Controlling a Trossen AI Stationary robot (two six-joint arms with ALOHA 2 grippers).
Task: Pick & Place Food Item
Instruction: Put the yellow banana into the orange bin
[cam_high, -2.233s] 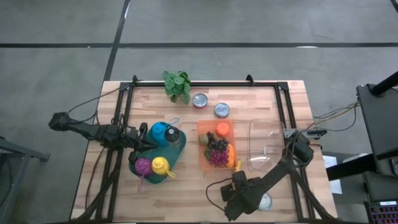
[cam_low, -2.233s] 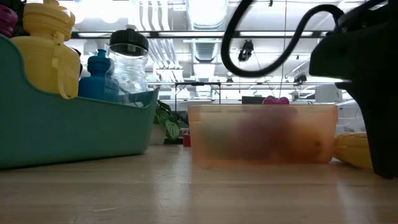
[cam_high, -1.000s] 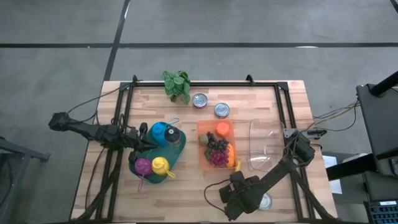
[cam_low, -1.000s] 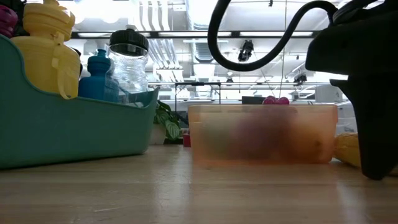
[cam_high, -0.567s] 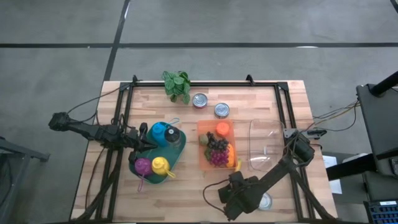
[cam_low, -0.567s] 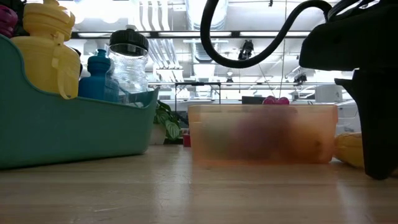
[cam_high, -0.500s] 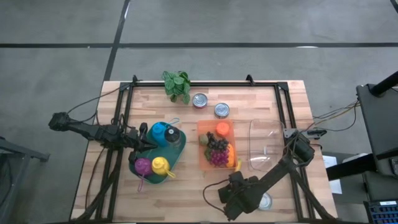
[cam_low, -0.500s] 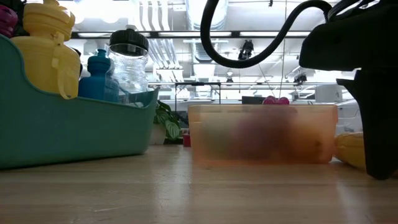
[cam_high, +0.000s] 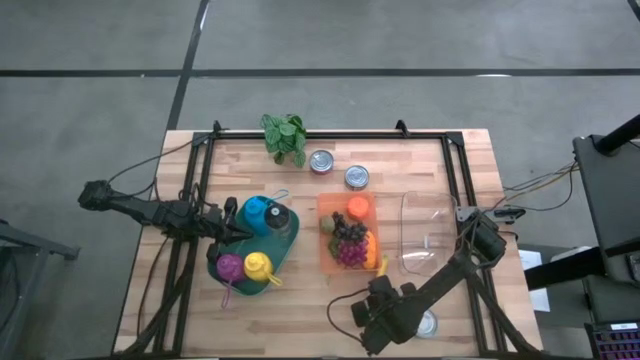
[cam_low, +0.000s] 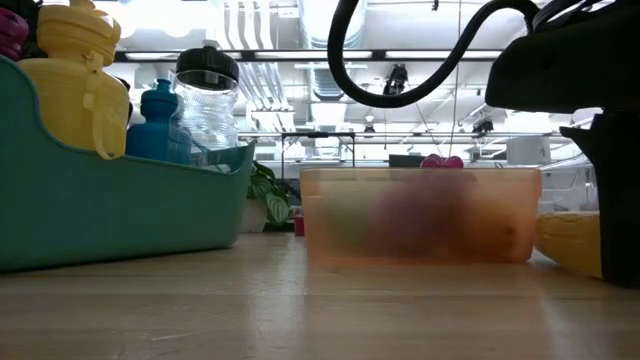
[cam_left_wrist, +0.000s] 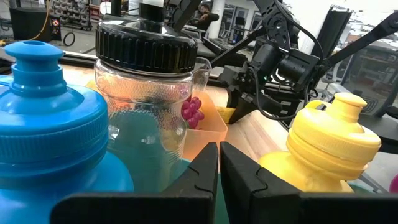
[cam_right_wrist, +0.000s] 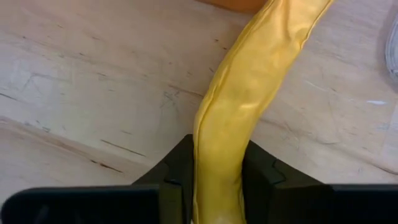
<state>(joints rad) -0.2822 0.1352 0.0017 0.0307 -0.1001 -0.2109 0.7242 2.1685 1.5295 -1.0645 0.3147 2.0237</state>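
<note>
The right end effector (cam_right_wrist: 214, 186), low in the frame, is grasping the yellow banana (cam_right_wrist: 249, 93) lying on the worktop (cam_right_wrist: 93, 81); this is the pick step; next it must lift it cleanly; the left end effector (cam_left_wrist: 219, 171) is clenched, empty.

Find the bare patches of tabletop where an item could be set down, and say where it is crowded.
Free: bare wood between the teal bin and the table's near edge; the corner beyond the clear container. Crowded: the middle, where teal bin and orange tray sit side by side, cans just beyond.
</note>
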